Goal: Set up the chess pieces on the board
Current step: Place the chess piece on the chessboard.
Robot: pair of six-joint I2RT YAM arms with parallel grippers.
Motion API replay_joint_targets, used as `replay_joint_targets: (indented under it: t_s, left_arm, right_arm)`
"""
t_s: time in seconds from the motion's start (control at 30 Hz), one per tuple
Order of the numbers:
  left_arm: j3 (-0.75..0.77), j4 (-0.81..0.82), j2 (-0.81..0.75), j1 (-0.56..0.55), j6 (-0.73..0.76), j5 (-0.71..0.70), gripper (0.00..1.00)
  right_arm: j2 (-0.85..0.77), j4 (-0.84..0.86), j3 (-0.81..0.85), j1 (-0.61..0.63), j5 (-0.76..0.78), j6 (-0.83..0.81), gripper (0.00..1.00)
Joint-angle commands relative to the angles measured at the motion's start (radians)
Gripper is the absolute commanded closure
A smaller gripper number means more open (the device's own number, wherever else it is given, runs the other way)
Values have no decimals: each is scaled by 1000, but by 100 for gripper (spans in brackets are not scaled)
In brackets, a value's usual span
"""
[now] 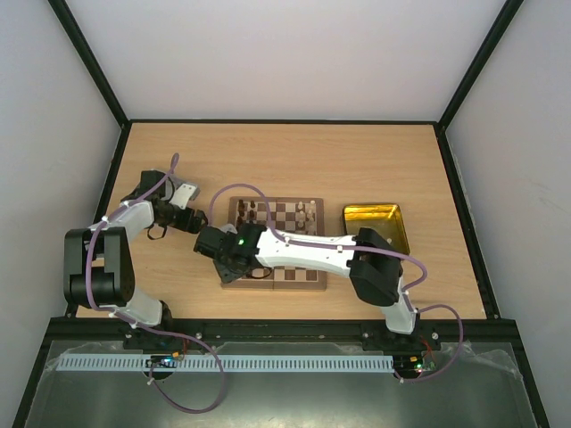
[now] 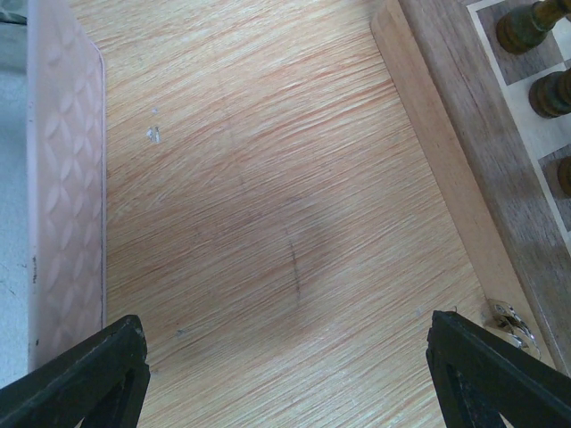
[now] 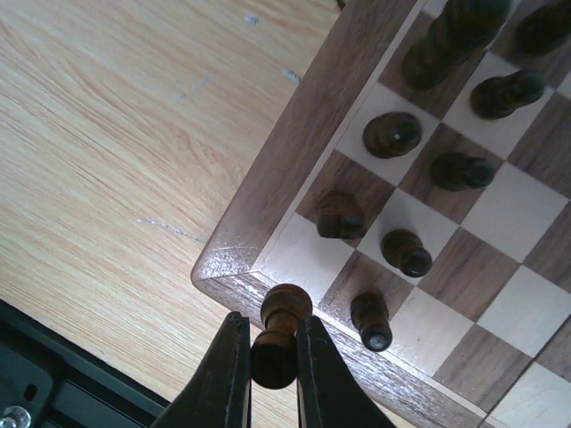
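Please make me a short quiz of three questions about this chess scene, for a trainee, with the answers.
1. True or false: the left gripper holds a cream piece.
2. What does the right gripper hold? A) a dark chess piece B) a cream piece C) nothing
3. Fill in: the tray beside the board is ___ in colour.
Key: 1 false, it is open and empty; 2 A; 3 gold.
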Motion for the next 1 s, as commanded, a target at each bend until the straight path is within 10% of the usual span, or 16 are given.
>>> replay_joint_targets:
  t_s: [0.0, 0.97]
  left_arm:
    - [-12, 0, -7, 6, -1, 6, 14]
    - [-10, 1, 8, 6, 4, 7, 14]
  right_arm:
    - [25, -23, 38, 11, -2, -27, 93]
    - [91, 6, 27, 5, 23, -76, 93]
